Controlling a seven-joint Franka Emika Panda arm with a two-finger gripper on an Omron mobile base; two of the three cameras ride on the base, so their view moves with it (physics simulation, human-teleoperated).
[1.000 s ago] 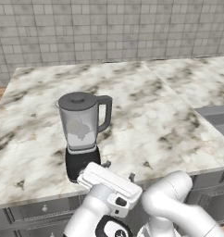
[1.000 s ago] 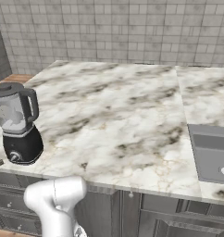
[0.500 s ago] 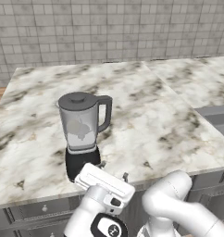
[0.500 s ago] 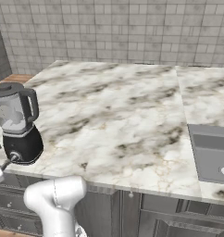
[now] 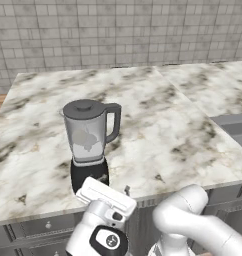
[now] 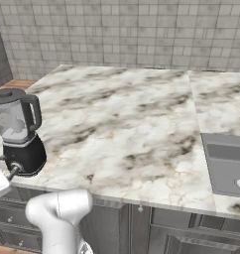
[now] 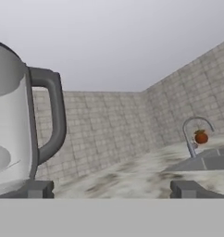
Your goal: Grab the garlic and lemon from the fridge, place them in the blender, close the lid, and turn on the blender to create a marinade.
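On the left base view you've got the blender [image 5: 90, 145] standing near the front edge of the marble counter [image 5: 158, 120], lid [image 5: 84, 105] seated on the jar, handle pointing to the picture's right. Something pale sits inside the jar; you can't tell what it is. Your hand's white body is low at the counter edge, directly in front of the black base and covering part of it. One dark fingertip [image 5: 127, 190] pokes up just right of the base. Grey sink [image 5: 235, 127] cuts in at the right edge.

From the right base view, the blender [image 6: 19, 134] is at the far left, close to the counter's [image 6: 127, 124] front edge. A dark fingertip [image 6: 14, 172] sits right against the front of the black base; whether it's touching, you can't tell. The sink [image 6: 226, 163] is far right.

Through the hand view, gripper [image 7: 113, 189] jaws are spread wide, nothing between them. The blender's [image 7: 14, 125] clear jar and dark handle sit at the left, with the left fingertip [image 7: 36, 189] below the jar. Faucet [image 7: 191, 134] and a small red-orange item [image 7: 201, 137] show well off to the right, by the tiled wall [image 7: 109, 129].
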